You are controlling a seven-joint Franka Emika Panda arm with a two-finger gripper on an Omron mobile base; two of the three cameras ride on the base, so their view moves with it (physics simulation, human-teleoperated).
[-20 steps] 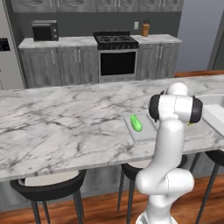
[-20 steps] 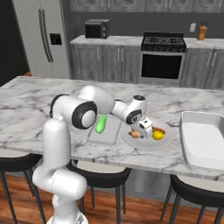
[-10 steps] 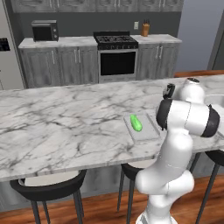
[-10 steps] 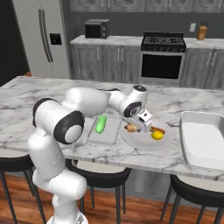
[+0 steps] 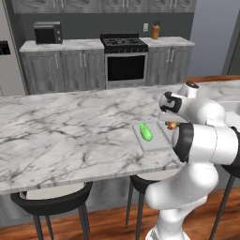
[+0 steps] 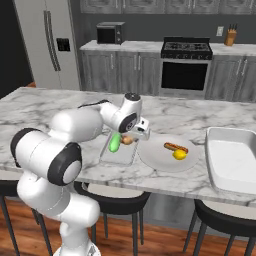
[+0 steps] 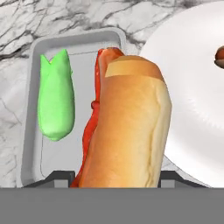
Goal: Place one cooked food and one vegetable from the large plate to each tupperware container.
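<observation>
Island counter (image 6: 60,107), layout as we see it from the right base view.
Small tray (image 6: 119,155) at 9 o'clock of the large plate (image 6: 159,159), touching; large tray (image 6: 235,160) at 3 o'clock. Vegetable (image 6: 115,142) in small tray; hot dog (image 7: 129,127) over it.

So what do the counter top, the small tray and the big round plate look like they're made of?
Counter top: polished marble or a marble look, white with grey veins. Small tray: pale grey, matte, smooth rounded rim, probably plastic. Large plate: plain white, faint sheen, ceramic or plastic; the render leaves it open.
</observation>
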